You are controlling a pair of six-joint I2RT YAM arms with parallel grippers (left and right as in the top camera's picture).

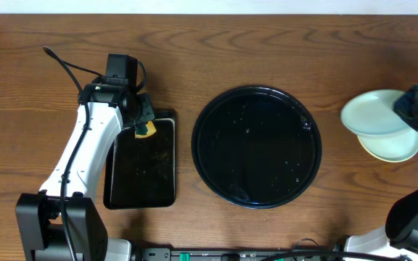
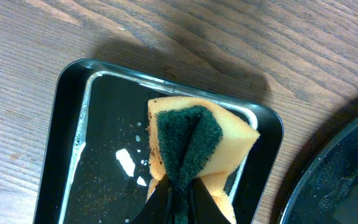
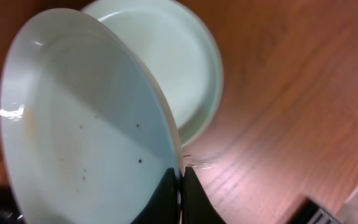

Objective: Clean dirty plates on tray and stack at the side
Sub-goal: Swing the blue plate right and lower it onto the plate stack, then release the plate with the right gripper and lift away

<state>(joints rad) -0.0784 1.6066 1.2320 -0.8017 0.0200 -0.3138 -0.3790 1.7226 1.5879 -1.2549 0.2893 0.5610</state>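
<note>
desk (image 1: 267,43): brown wood grain, carries everything. The bare patch at far right serves as the stacking spot.
round tray (image 1: 256,147): centre, glossy black, wet specks, no plates on it. With it emptied, the job looks close to done.
rectangular tray (image 1: 140,177): just left of the round tray, not touching. Wet film and crumbs inside. Probably the sponge's drip spot.
held plate (image 3: 86,118): mint-blue, tilted, gripped by the rim. It hangs over the other plate at far right and overlaps it in the overhead view. A few dark specks on its face. The tilt likely lets it slide onto the stack.
lower plate (image 3: 182,68): flat on the desk, well right of the round tray, paler and yellowish from above. Can't tell if a third plate sits under it.
sponge (image 2: 194,143): yellow with a green scrub face, folded by the pinch, above the rectangular tray's far end so drips land inside.
left claw (image 2: 180,196): closed on the sponge.
right claw (image 3: 182,193): clamped on the held plate's rim. A thin edge grip, so it could slip if wet.
</note>
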